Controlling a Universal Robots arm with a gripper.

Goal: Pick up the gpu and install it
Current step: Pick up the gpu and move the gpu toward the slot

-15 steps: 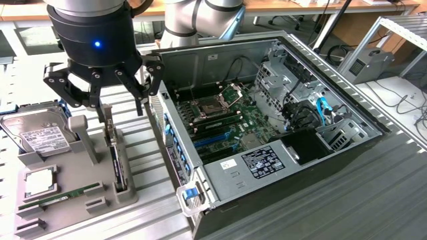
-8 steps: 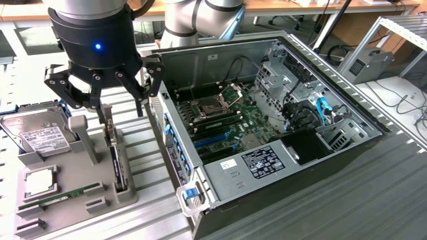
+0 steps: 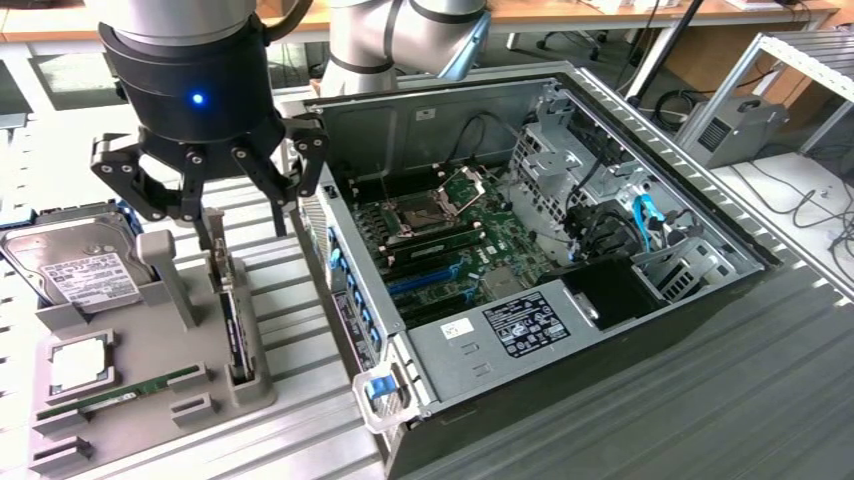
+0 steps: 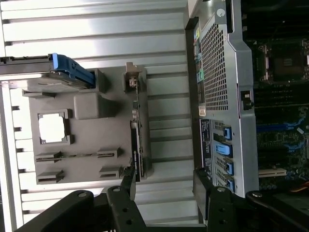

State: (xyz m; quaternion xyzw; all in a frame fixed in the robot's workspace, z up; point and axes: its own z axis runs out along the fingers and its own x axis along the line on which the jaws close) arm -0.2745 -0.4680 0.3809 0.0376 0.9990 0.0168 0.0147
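Jaws spread wide and empty, hanging over the gpu (image 3: 234,330), which stands on edge in the grey holder (image 3: 147,345) on the counter (image 3: 314,410), beside the open computer case (image 3: 360,130). Approach for the pick, I judge; gripping calls for straddling the thin card squarely.

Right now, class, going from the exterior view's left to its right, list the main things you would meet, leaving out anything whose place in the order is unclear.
hard drive → gpu → motherboard inside the open computer case → blue cable
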